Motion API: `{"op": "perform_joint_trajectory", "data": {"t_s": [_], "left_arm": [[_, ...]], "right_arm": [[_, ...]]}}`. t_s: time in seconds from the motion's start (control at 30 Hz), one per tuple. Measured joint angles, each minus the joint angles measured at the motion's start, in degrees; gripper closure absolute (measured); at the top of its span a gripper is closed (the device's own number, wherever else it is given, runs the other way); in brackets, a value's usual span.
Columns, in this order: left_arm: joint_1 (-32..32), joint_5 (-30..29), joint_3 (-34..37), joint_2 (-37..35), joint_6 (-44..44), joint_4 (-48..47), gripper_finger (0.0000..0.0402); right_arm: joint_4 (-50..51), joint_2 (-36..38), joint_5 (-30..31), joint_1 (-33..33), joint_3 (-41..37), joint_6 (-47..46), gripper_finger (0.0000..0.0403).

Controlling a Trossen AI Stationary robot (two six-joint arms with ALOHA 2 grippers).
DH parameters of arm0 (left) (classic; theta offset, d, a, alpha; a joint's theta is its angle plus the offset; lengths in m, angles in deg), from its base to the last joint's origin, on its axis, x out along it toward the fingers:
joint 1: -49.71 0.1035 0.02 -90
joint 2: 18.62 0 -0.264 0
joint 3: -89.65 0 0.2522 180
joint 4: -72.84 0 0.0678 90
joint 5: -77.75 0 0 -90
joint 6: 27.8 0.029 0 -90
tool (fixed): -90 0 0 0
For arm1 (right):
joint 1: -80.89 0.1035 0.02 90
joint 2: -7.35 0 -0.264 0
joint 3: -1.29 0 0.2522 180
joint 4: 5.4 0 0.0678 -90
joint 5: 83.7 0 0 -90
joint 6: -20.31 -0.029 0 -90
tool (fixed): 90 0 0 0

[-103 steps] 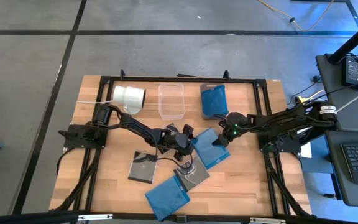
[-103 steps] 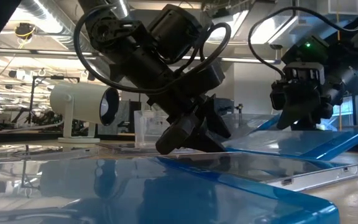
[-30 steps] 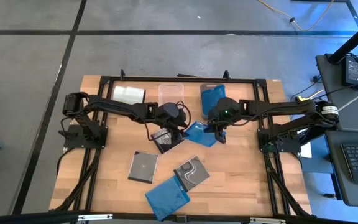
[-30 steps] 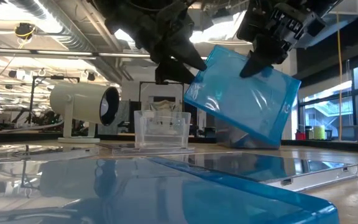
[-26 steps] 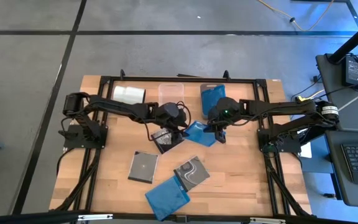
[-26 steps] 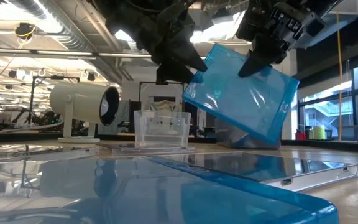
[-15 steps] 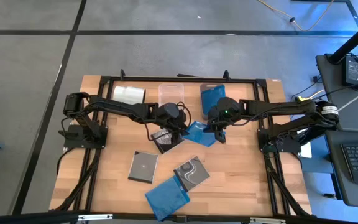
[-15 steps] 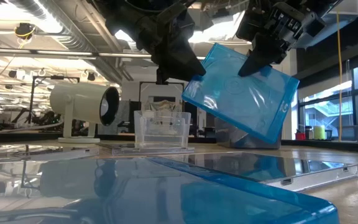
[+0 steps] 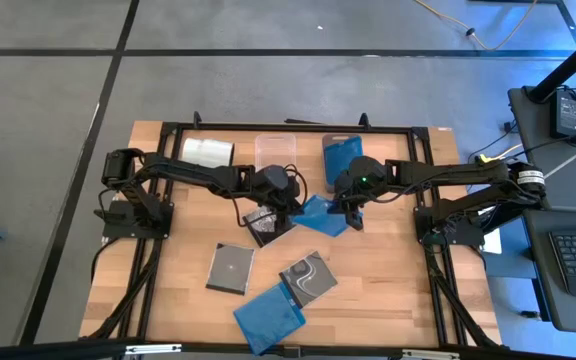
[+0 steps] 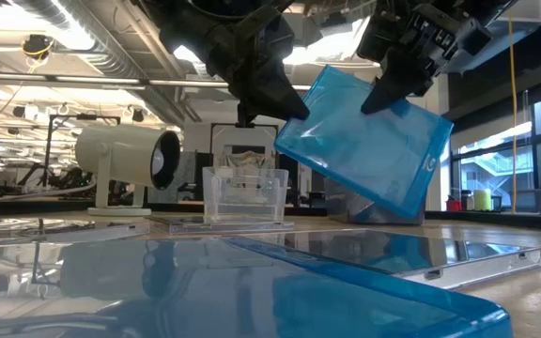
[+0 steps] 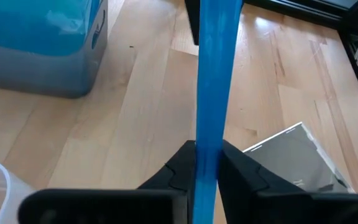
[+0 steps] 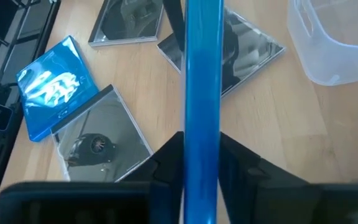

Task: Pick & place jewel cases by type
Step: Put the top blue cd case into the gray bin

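Above mid-bench, left pincer (image 10: 285, 99) clamps the blue case (image 10: 364, 150) while right pincer (image 10: 383, 94) still touches it; the right should loosen fully before the left moves off.

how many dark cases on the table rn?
3. One mid-table, beside the lifted blue case; one left of centre, nearer the front; one with swirl art just right of that. The arms could hide another.
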Motion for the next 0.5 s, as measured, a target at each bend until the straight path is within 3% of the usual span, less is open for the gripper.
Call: {"op": "perform_joint_trajectory", "data": {"t_s": [0.17, 0.3, 0.5], "left_arm": [[0.00, 0.03, 0.00, 0.00, 0.81, -0.58, 0.0353], [0.13, -0.48, -0.02, -0.04, 0.74, -0.59, 0.0363], [-0.11, -3.44, -0.02, -1.14, 3.09, -1.63, 0.0358]], "right_arm": [[4.40, 2.07, 0.83, -1.81, 0.57, 0.54, 0.0260], [12.13, 6.83, 8.16, -2.75, 3.68, 0.03, 0.0230], [13.03, 18.09, 17.66, -2.84, 4.77, 1.28, 0.0220]]}}
